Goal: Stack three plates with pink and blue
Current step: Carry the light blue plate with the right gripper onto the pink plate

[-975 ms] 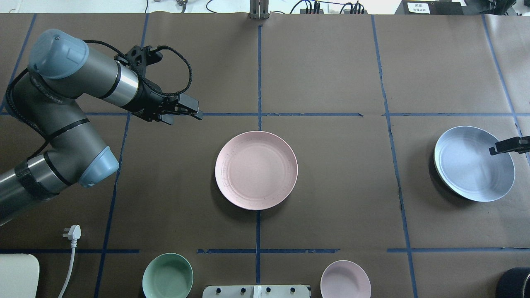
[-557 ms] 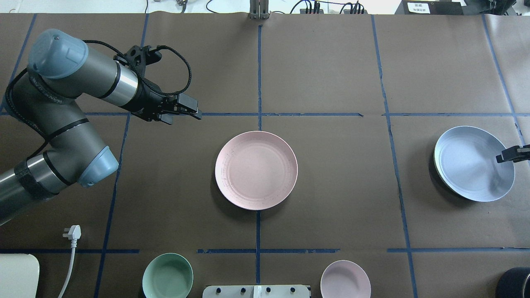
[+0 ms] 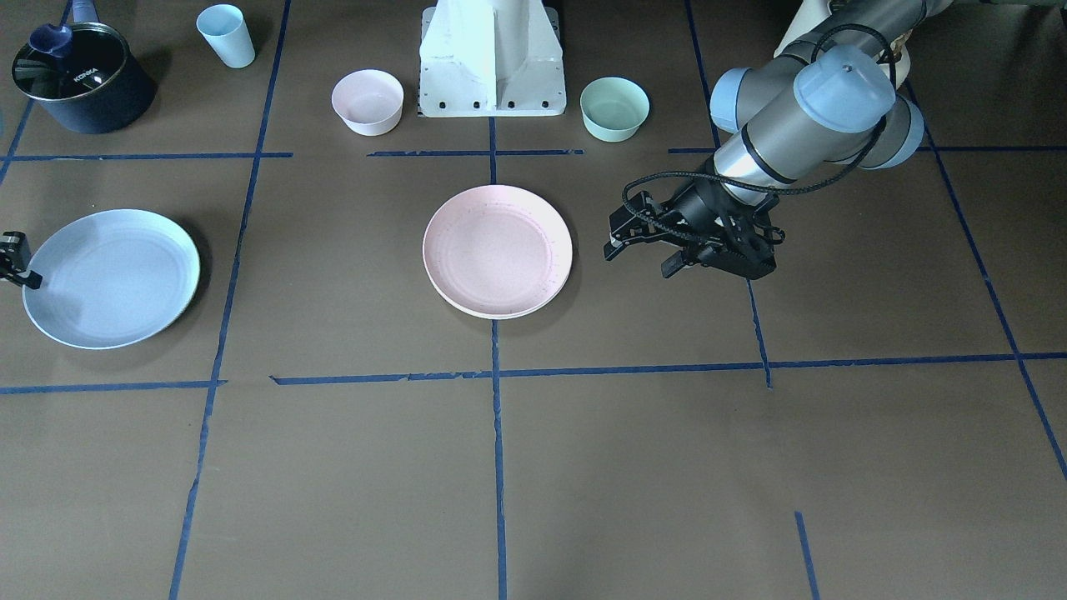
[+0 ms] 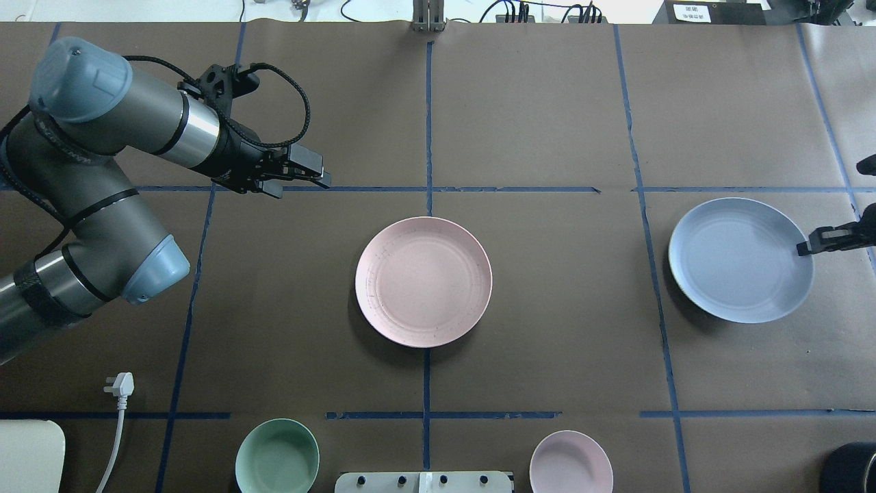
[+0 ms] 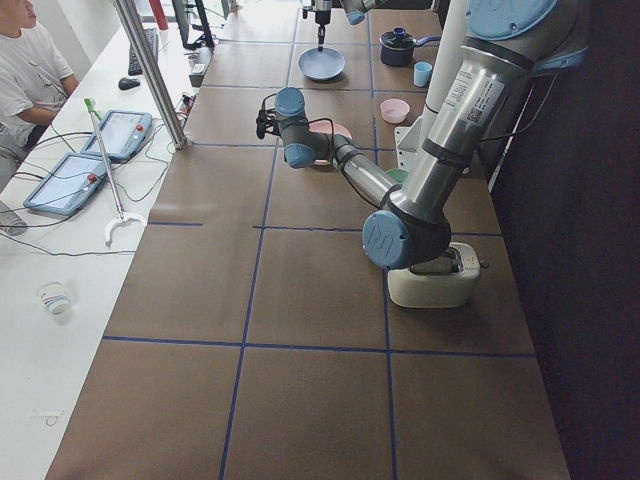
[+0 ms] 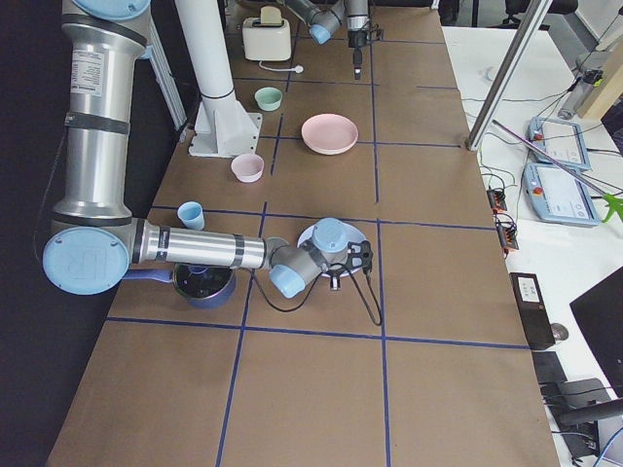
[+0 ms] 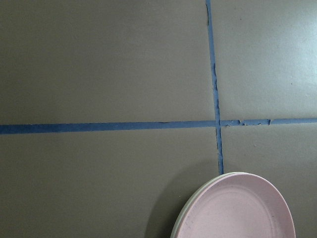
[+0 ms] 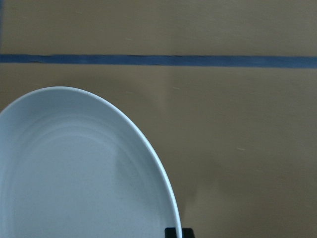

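Note:
The pink plate lies at the table's middle on top of the cream plate, whose rim shows under it in the left wrist view. My right gripper is shut on the right rim of the blue plate and holds it above the table at the right. The blue plate fills the lower left of the right wrist view. My left gripper hangs empty, up and left of the pink plate, fingers wide apart; it also shows in the front view.
A mint bowl and a small pink bowl stand near the robot base. A dark pot and a pale blue cup stand at the robot's right. A white plug lies at the left.
My right gripper has carried the blue plate leftward, toward the middle. My left arm has drawn back slightly, away from the pink plate.

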Controlling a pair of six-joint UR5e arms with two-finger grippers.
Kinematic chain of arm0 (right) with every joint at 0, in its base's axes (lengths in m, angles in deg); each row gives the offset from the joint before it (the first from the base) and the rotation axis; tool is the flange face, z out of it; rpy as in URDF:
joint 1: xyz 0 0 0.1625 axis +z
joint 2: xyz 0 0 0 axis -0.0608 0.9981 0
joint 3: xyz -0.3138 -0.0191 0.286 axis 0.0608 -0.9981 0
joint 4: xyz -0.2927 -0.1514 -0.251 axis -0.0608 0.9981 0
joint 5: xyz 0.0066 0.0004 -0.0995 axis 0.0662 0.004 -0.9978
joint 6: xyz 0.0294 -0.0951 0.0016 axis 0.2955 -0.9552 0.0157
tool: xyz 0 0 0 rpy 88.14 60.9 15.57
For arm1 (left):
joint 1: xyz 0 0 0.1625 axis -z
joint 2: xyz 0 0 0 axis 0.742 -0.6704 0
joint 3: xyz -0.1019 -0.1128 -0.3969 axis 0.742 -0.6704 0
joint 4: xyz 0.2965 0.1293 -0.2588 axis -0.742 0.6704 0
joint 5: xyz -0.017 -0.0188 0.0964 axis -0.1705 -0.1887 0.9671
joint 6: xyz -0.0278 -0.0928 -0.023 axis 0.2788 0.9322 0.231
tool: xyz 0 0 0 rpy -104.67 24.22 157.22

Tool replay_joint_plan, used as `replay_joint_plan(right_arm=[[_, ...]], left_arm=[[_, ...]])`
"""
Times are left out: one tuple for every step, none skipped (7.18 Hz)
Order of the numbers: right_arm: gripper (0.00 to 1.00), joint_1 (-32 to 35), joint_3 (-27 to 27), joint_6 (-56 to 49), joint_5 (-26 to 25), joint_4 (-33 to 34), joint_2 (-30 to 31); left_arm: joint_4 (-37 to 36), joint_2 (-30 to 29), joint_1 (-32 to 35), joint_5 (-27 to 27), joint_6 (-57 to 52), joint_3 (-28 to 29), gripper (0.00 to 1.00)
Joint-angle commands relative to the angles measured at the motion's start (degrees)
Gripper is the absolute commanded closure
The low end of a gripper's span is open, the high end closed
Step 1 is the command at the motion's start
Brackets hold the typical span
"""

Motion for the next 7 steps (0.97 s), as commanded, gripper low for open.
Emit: replay_joint_plan(right_arm=[[1.00, -9.0, 10.2, 17.5, 0.8, 0.4, -7.0], [1.00, -15.1, 10.1, 26.1, -0.4, 1.9, -14.2], [1.00, -19.1, 10.3, 29.0, -5.0, 7.7, -21.2], [1.00, -23.6, 10.3, 29.2, -8.4, 13.1, -25.9], [1.00, -27.2, 10.0, 29.3, -12.1, 17.7, -29.8], [1.00, -29.4, 9.9, 29.3, -14.8, 20.0, -30.9], [0.99, -29.8, 9.6, 29.2, -15.2, 20.2, -30.9]], left_arm=[[0.1, 0.0, 0.6, 0.0, 0.9, -0.8, 0.00], [0.2, 0.0, 0.6, 0.0, 0.9, -0.8, 0.00], [0.2, 0.0, 0.8, 0.1, 0.9, -0.8, 0.00], [0.2, 0.0, 0.9, 0.0, 0.9, -0.8, 0.00], [0.2, 0.0, 0.9, 0.1, 1.1, -0.8, 0.00], [0.3, 0.0, 0.9, 0.1, 1.2, -0.8, 0.00], [0.3, 0.0, 0.9, 0.1, 1.4, -0.8, 0.00]])
